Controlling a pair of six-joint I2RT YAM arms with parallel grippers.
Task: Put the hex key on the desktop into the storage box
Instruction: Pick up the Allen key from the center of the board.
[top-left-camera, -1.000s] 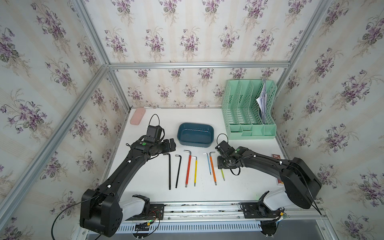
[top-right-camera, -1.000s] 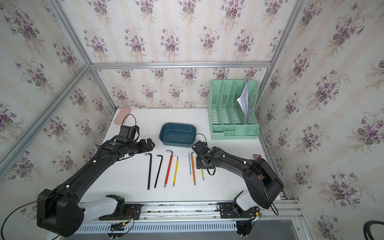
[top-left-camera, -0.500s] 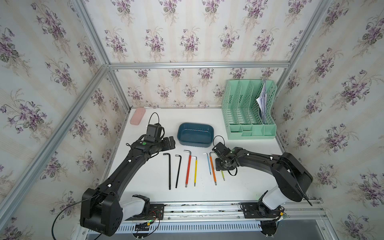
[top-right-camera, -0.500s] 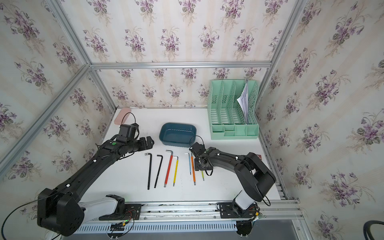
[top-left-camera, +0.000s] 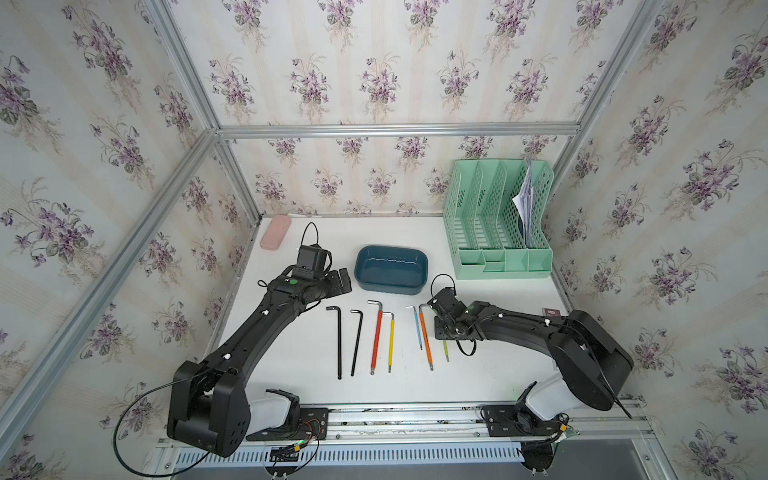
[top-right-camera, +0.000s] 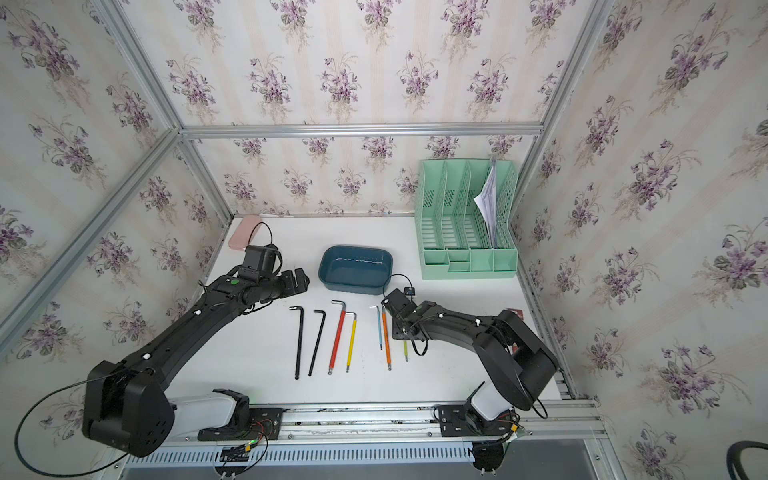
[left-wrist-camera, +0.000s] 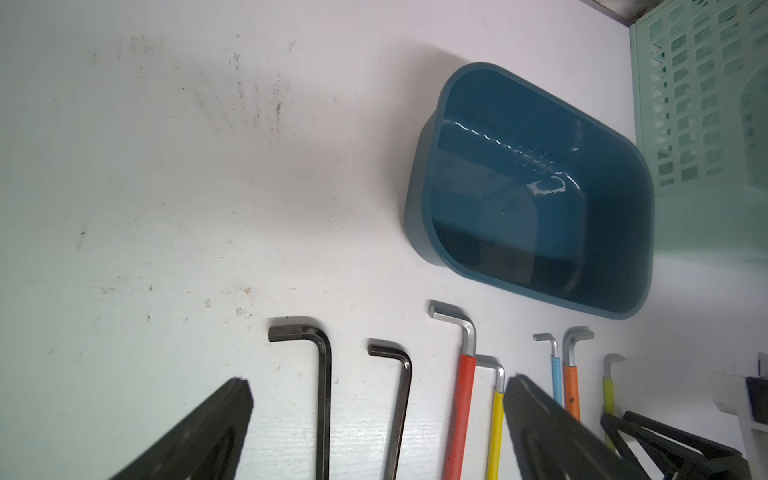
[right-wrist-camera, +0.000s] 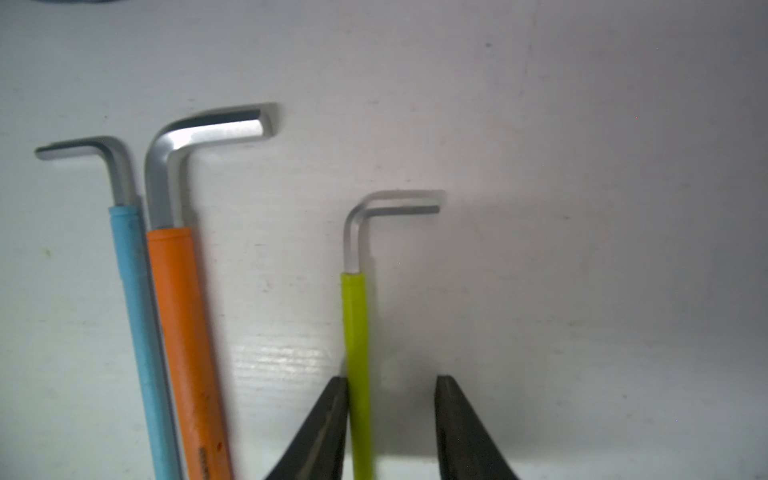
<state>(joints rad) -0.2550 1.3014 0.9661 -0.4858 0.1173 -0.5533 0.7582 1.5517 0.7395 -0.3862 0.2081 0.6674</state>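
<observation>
Hex key (right-wrist-camera: 355, 332), green-sleeved, lies flat on the desk (right-wrist-camera: 582, 208) between the open jaws of the right claw (right-wrist-camera: 390, 380), one finger touching it. We judge it light, stiff, slippery; take the plastic sleeve squarely.

Hex keys (top-left-camera: 377, 336) flat on desktop (top-left-camera: 291, 374), near storage box (top-left-camera: 390, 289).
</observation>
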